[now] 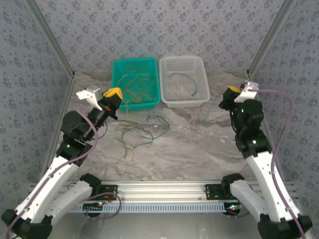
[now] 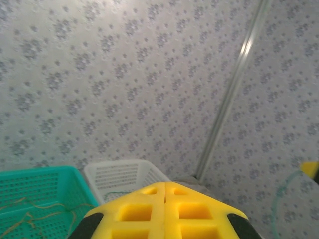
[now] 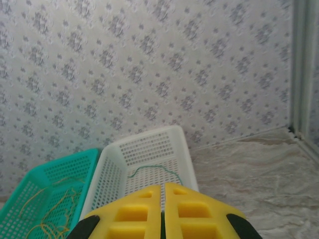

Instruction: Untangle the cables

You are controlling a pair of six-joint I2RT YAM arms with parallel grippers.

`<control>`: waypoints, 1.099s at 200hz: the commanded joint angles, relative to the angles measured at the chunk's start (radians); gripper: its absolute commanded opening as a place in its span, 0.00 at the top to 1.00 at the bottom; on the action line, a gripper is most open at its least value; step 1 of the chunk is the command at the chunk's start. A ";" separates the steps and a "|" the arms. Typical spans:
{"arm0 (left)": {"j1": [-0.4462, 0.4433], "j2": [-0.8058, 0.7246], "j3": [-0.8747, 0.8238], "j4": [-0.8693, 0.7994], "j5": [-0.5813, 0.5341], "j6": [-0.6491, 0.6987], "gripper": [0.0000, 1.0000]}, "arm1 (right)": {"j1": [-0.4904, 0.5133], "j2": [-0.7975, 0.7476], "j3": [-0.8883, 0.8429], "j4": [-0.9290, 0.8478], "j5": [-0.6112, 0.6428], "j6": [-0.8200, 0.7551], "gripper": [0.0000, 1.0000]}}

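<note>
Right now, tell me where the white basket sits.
Top view: the white basket sits at the back of the table, right of centre, beside the teal basket, a green cable lying inside it.

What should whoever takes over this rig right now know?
Left pincer: shut, empty, raised beside the teal basket.
Right pincer: shut on a hanging green cable, raised to the right of the white basket.
Cables: one green cable lies alone in the white basket; a bunch of tan cables sits in the teal basket; a loose tangle of green and tan cables lies on the table in front of the baskets.
Done: that one green cable is separated.
Left: the table tangle and the teal-basket bunch.
</note>
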State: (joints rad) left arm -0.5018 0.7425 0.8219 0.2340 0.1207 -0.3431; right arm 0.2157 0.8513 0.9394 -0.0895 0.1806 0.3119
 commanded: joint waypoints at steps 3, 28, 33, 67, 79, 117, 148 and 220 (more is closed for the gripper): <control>-0.002 -0.026 0.016 0.057 0.141 -0.038 1.00 | -0.020 0.171 0.109 0.082 -0.111 0.013 1.00; -0.017 -0.079 0.012 0.039 0.229 -0.056 1.00 | -0.029 0.433 0.275 0.113 -0.130 0.010 1.00; -0.022 -0.092 0.012 0.036 0.243 -0.061 1.00 | -0.033 0.487 0.317 0.111 -0.124 0.012 1.00; -0.071 -0.166 -0.007 0.041 0.284 -0.088 1.00 | -0.069 0.849 0.593 0.097 -0.186 0.033 1.00; -0.092 -0.176 -0.020 0.060 0.276 -0.098 1.00 | -0.071 0.992 0.732 0.028 -0.205 0.028 1.00; -0.147 -0.165 -0.055 0.127 0.242 -0.095 1.00 | -0.064 1.298 1.004 -0.061 -0.299 0.055 1.00; -0.155 -0.112 -0.050 0.109 0.219 -0.069 1.00 | -0.026 1.410 1.201 -0.249 -0.192 -0.001 0.47; -0.156 -0.002 -0.141 0.158 0.075 -0.035 1.00 | 0.083 1.074 1.004 -0.307 -0.093 -0.150 0.00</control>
State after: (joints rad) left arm -0.6510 0.7002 0.6968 0.3294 0.2546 -0.4015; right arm 0.2672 2.1357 2.0274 -0.3859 0.0669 0.2253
